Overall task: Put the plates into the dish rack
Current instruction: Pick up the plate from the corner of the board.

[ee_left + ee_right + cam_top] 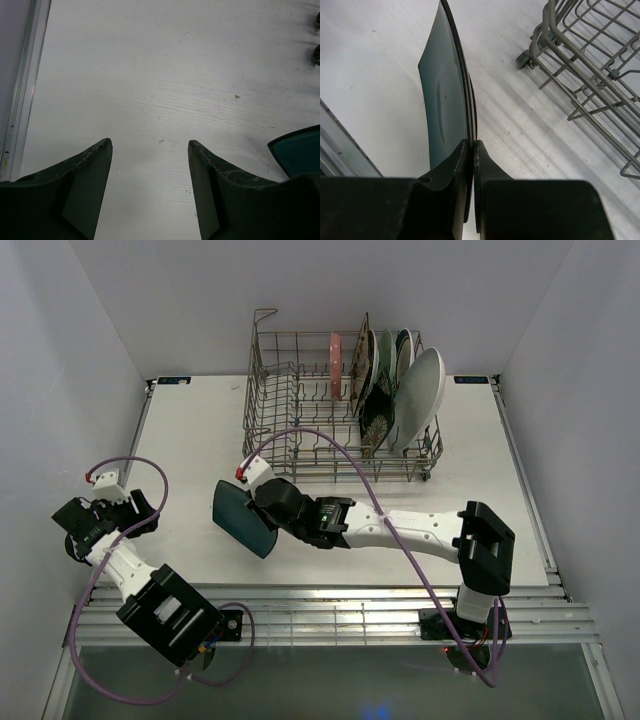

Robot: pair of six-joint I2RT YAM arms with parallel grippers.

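Note:
My right gripper (262,508) (471,145) is shut on the rim of a dark teal plate (241,518) (445,100), held on edge above the table, in front of the dish rack's near-left corner. The grey wire dish rack (290,415) (590,60) stands at the back centre. Several plates stand upright in its right part: a pink one (336,362), a dark floral one (376,405) and a large white oval one (421,398). My left gripper (148,512) (150,145) is open over bare table at the left. The teal plate's corner (297,152) shows at the right edge of the left wrist view.
Purple cables (330,455) loop over both arms, one arching in front of the rack. The rack rests on small castor wheels (523,59). A metal rail (400,600) runs along the table's near edge. White walls close in left, right and behind.

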